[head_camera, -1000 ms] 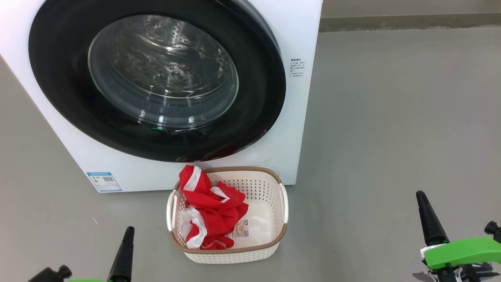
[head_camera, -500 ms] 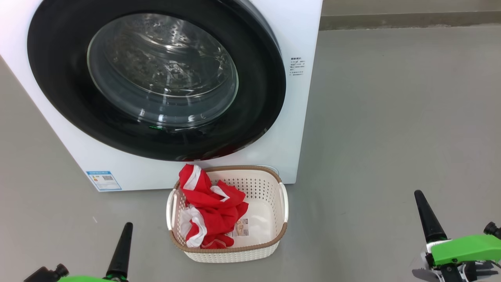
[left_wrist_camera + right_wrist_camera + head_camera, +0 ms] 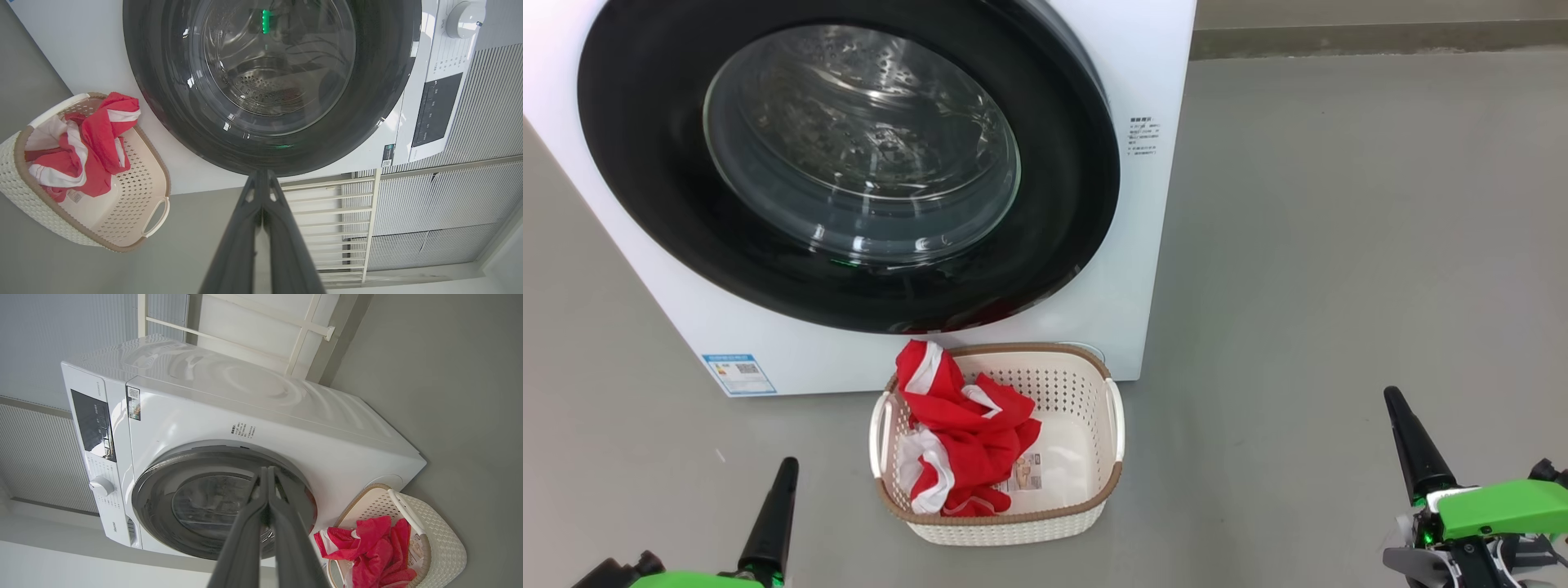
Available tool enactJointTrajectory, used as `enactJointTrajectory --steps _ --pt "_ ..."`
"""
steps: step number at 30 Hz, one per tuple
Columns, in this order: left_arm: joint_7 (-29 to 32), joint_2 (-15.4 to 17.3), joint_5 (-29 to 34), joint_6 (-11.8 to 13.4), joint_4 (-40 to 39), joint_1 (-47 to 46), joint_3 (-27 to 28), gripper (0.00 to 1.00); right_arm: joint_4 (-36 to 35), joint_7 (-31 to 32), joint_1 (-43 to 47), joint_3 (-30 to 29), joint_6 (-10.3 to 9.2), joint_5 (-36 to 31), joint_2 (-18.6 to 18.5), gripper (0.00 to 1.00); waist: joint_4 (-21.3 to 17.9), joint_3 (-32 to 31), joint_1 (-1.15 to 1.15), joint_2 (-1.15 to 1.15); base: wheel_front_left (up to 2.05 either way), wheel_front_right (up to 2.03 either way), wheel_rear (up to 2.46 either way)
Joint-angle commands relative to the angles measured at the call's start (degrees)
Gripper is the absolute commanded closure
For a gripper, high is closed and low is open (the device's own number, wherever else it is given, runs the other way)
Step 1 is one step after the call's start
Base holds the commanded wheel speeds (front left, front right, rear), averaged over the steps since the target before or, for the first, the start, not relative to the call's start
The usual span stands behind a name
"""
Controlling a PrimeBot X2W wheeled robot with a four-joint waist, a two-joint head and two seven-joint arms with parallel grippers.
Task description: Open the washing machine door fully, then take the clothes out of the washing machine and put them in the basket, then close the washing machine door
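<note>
The washing machine [image 3: 686, 327] stands white ahead, and its door [image 3: 862, 147], a black rim around clear glass, lies flush against the front. The steel drum shows behind the glass. In front of it on the floor sits the cream basket [image 3: 1094, 490], with red and white clothes [image 3: 968, 441] piled in its left half. My left gripper [image 3: 788, 465] is shut and empty, low at the left, short of the basket. My right gripper [image 3: 1390, 394] is shut and empty, far right over bare floor. In the wrist views the left gripper [image 3: 261, 173] and the right gripper [image 3: 267, 469] show their fingers pressed together.
Grey floor [image 3: 1339, 245] stretches to the right of the machine. A control panel with a knob [image 3: 461, 18] tops the machine's front. A white railing [image 3: 335, 216] and a ribbed wall stand behind the machine. A blue label [image 3: 739, 374] marks its lower corner.
The head view has shifted slightly, so the whole scene sits a touch higher. Both grippers stay shut and have barely moved. Door, basket and clothes are unchanged.
</note>
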Motion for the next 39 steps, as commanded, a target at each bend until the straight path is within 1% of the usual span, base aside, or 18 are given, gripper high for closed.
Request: enactJointTrajectory --steps 1,13,39 --pt "0.49 0.79 -1.57 -0.50 -0.85 -2.57 2.02 1.00 -1.33 0.54 -2.70 1.02 -0.02 1.65 -0.92 1.00 0.00 0.02 0.00 0.00 0.00 0.00 0.00" --pt "2.46 0.86 -9.29 -0.93 0.01 -3.53 2.84 1.00 -0.51 2.60 -3.65 1.13 -0.04 9.90 -1.10 1.00 0.01 0.25 0.00 0.00 0.00 0.00 0.00" --pt "2.47 0.86 -9.38 -0.93 0.01 -3.54 2.83 1.00 -0.51 2.62 -3.66 1.14 -0.04 9.99 -1.10 1.00 0.01 0.26 0.00 0.00 0.00 0.00 0.00"
